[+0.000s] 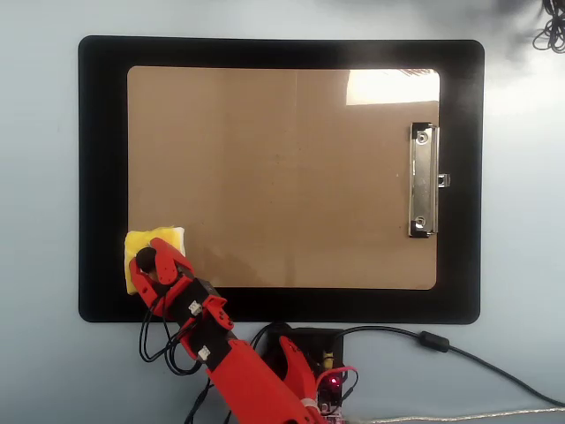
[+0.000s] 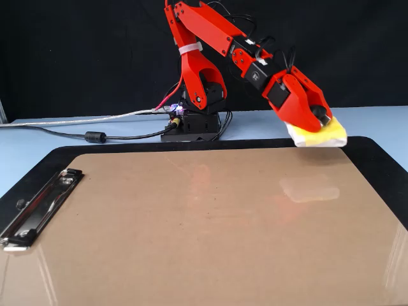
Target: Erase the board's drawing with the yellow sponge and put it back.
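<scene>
The brown board (image 1: 282, 177) lies on a black mat (image 1: 101, 177), its metal clip (image 1: 424, 181) at the right in the overhead view. No dark strokes of the drawing show on it in either view. The yellow sponge (image 1: 163, 236) is at the board's lower left corner, over the mat's edge. My red gripper (image 1: 148, 261) is shut on the sponge's black knob. In the fixed view the gripper (image 2: 322, 118) holds the sponge (image 2: 325, 136) tilted, just above the far right corner of the board (image 2: 191, 223).
The arm's base (image 1: 305, 353) and its cables (image 1: 459, 353) sit just below the mat in the overhead view. In the fixed view the clip (image 2: 38, 204) is at the left and the base (image 2: 197, 121) stands behind the mat (image 2: 382, 159).
</scene>
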